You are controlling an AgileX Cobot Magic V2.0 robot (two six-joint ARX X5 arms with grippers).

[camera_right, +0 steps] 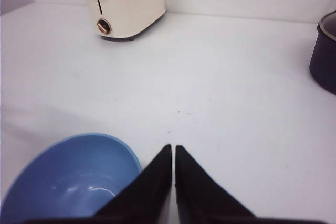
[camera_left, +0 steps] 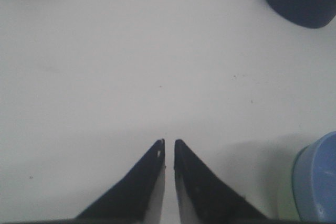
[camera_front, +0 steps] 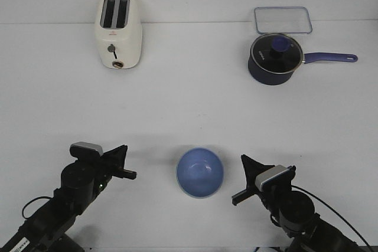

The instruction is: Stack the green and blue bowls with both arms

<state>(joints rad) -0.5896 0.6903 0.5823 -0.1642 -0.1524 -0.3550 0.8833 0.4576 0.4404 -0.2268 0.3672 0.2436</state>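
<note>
So the whole scene sits on a plain white surface, matte and pretty much spotless apart from a few tiny dark specks that show up in the wrist views. It runs back to a white wall, and the seam between them is just a faint line behind the far items.

The blue bowl is near the front edge, centred between the two arms, upright and open side up. In the left wrist view a thin pale green edge shows along its side, so the green bowl looks to be nested under the blue one, though from the front only blue is visible.

The left gripper hangs just left of the bowl, not touching it, jaws clenched with only a sliver of a gap between the tips and nothing held. The right gripper is just right of the bowl, also apart from it, jaws pressed together on nothing.

Further back on the left there's a cream toaster with its lever facing the robot. Back right is a dark navy saucepan with a glass lid and its long handle pointing right, and right behind it a clear rectangular tray lies flat against the wall.
</note>
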